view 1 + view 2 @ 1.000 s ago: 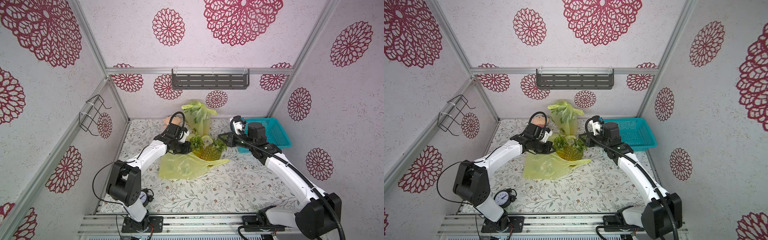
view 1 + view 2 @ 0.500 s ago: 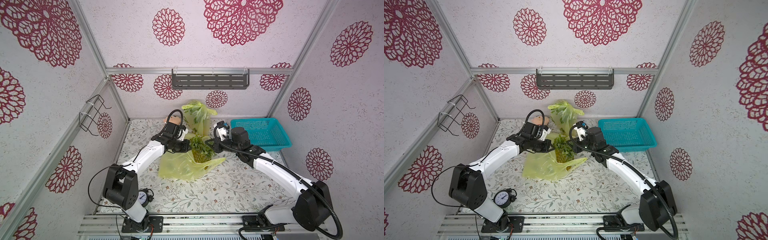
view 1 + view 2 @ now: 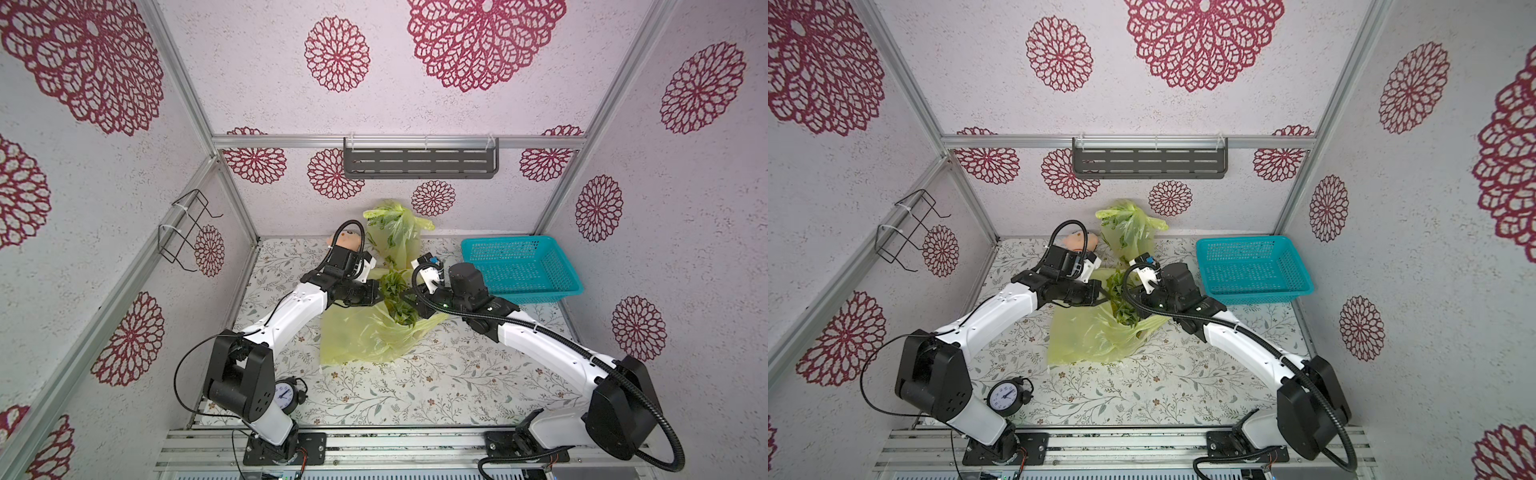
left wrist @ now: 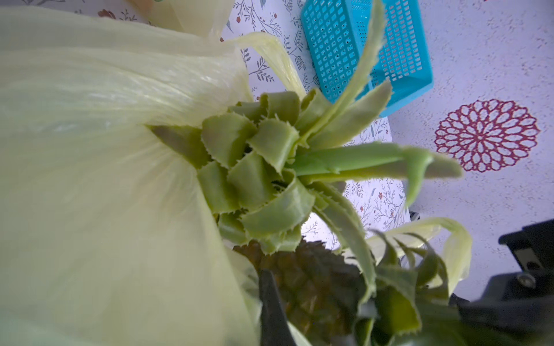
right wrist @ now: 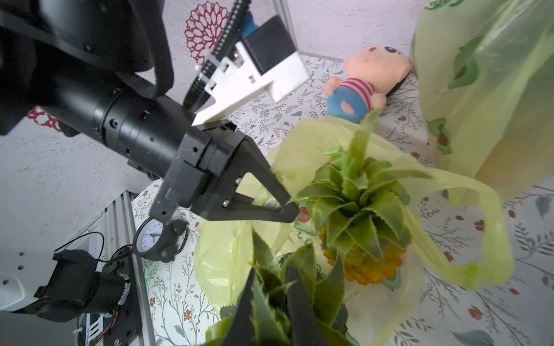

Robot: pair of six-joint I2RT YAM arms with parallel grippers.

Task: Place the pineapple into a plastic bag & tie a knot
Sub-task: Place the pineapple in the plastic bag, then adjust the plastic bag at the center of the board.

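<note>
Worktop: floral-print worktop (image 3: 457,374), with a teal plastic mesh basket (image 3: 536,296) at its back-right corner.
Room: white textured walls (image 3: 249,83) with red rosettes; a grey slotted shelf (image 3: 419,164) hangs on the back one.
Arms: both stretch from the front edge and meet mid-worktop, wrists facing each other.
Left gripper (image 5: 290,210): clenched on the rim of the yellow-green plastic bag (image 3: 361,336).
Right gripper (image 5: 269,278): clamped on spiky crown leaves of the green-crowned yellow pineapple (image 5: 359,227).
Pineapple: upright in the bag's open mouth, mid-worktop, crown above the film.
</note>
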